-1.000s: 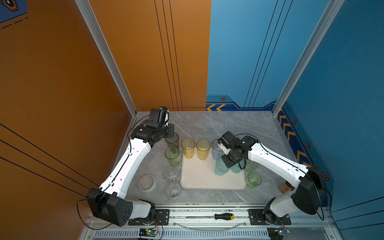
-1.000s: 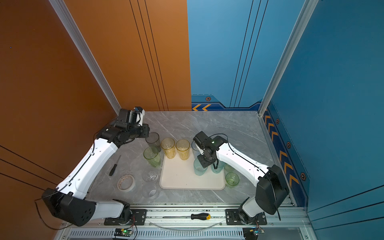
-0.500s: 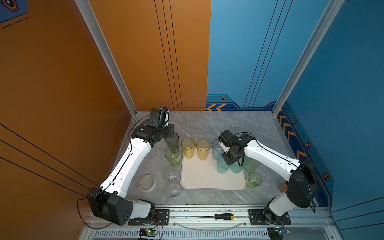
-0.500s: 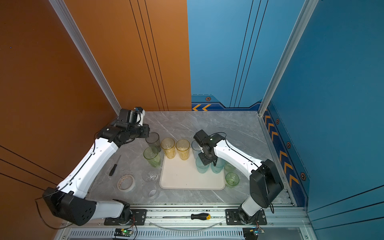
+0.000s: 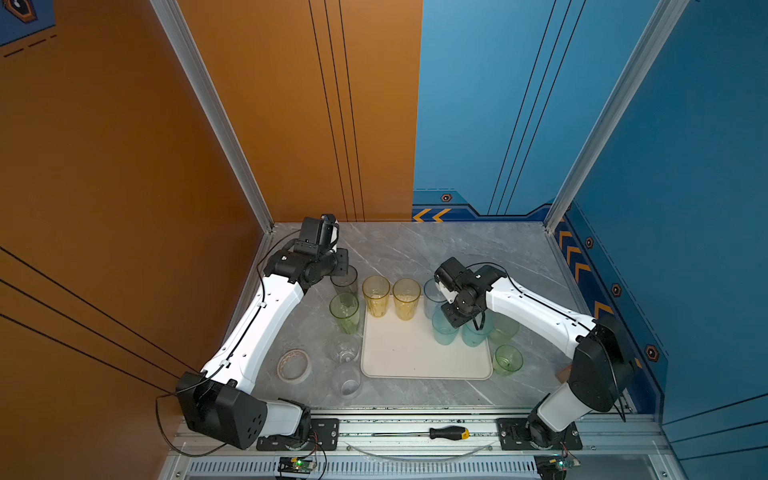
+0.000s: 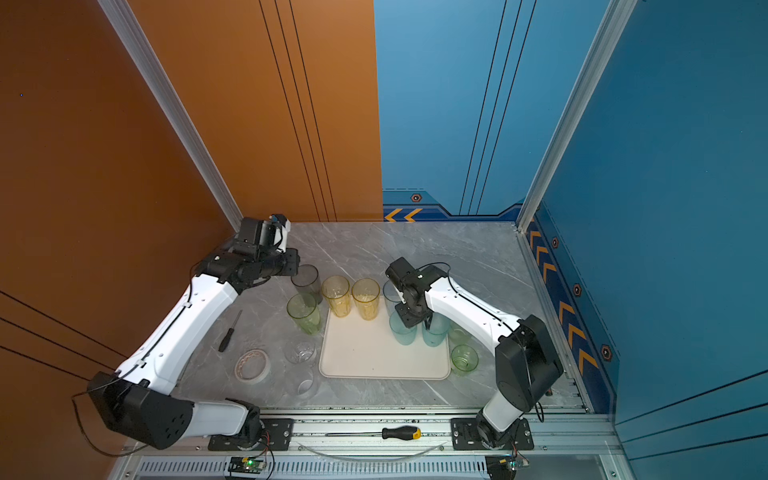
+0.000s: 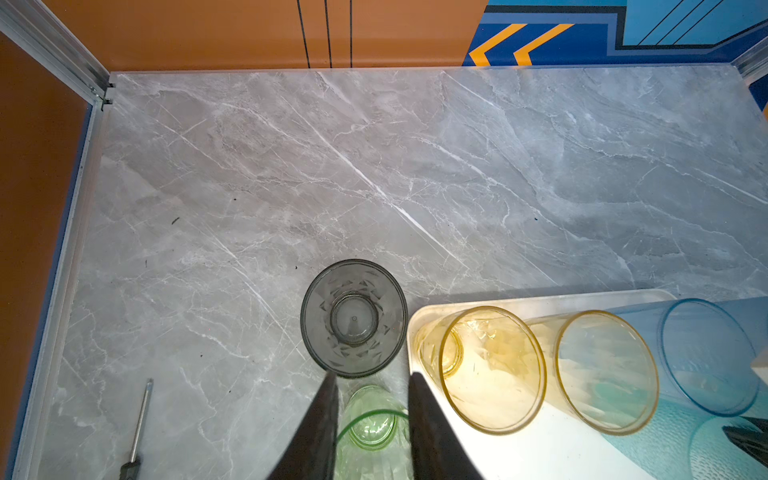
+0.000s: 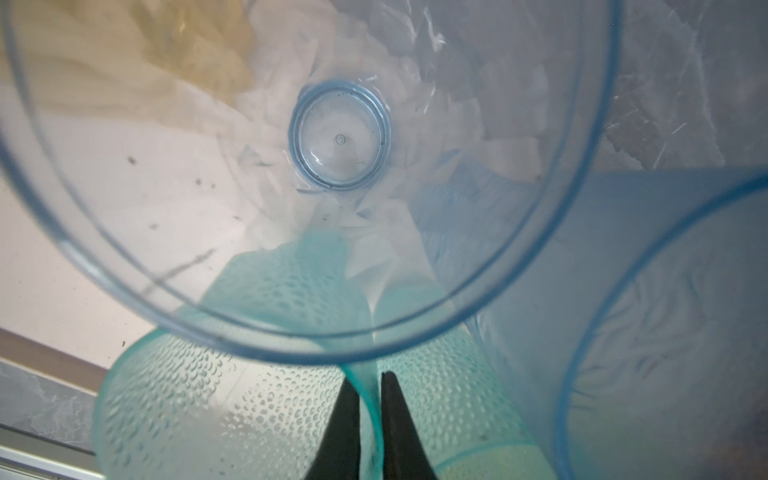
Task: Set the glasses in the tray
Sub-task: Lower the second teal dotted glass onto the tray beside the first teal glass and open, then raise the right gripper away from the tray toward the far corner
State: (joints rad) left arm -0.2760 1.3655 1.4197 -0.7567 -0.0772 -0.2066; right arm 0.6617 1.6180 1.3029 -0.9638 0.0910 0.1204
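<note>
The cream tray (image 5: 409, 361) (image 6: 374, 357) lies mid-table. Two yellow glasses (image 5: 376, 296) (image 5: 406, 298) and a blue glass (image 5: 433, 291) stand along its back rim. Two teal glasses (image 5: 444, 330) (image 5: 474, 334) stand on its right part. My right gripper (image 5: 456, 321) (image 8: 369, 376) hangs over them, just opening around the thin wall of a teal glass (image 8: 365, 399). My left gripper (image 7: 372, 374) is open high above a tall green glass (image 5: 345, 312) (image 7: 374, 424), its fingertips near a smoky grey glass (image 5: 344, 281) (image 7: 353, 318). Nothing is held between them.
Two clear glasses (image 5: 345, 350) (image 5: 347, 380) and a tape roll (image 5: 294, 365) sit left of the tray. A pale green glass (image 5: 503, 328) and a short green glass (image 5: 508, 360) stand to its right. A small screwdriver (image 6: 230, 331) lies under the left arm.
My right arm's elbow has swung in toward the tray, and its gripper has shifted slightly toward the back over the teal glasses. The left arm has not moved.
</note>
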